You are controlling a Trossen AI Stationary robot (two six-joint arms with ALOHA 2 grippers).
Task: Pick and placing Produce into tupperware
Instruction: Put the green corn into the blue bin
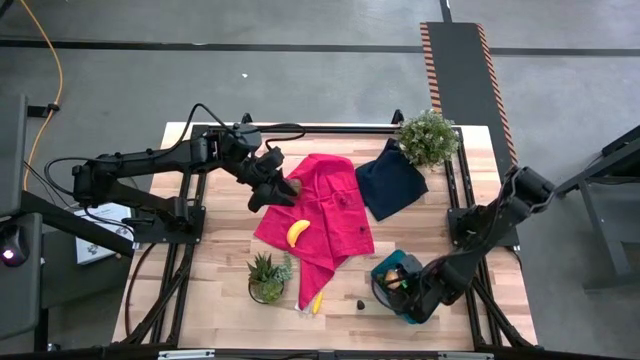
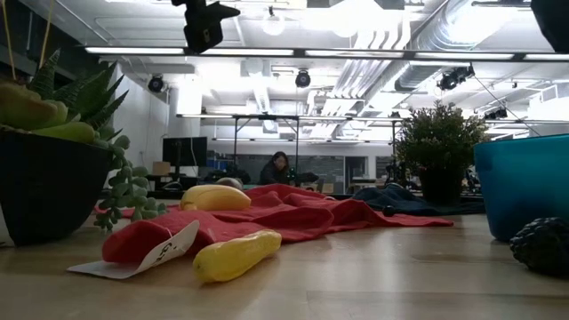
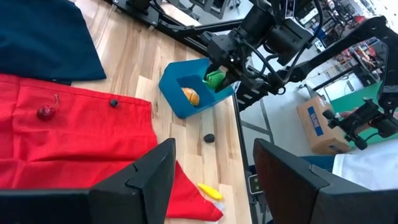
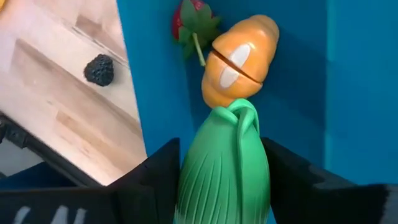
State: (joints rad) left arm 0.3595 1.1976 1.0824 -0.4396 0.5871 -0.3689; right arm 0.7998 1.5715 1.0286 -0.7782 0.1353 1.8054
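One green piece (image 4: pixel 224 165) sits clamped between the fingers of the right hand (image 4: pixel 222 186), inside the teal tupperware (image 4: pixel 298 93). Just ahead of the hand lies the orange piece (image 4: pixel 239 62). Left hand (image 3: pixel 211 180) hangs half open above the red cloth (image 3: pixel 68 137), well apart from the tupperware.

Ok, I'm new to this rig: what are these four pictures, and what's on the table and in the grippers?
Two robot arms work at a wooden table. One camera looks straight down, one sits at table height, and one rides on each wrist. The right gripper holds a green toy vegetable over the teal tub, which already contains an orange piece. The left gripper hangs open above the red cloth. A yellow banana, another yellow piece, a small dark piece, two potted plants and a navy cloth lie around.
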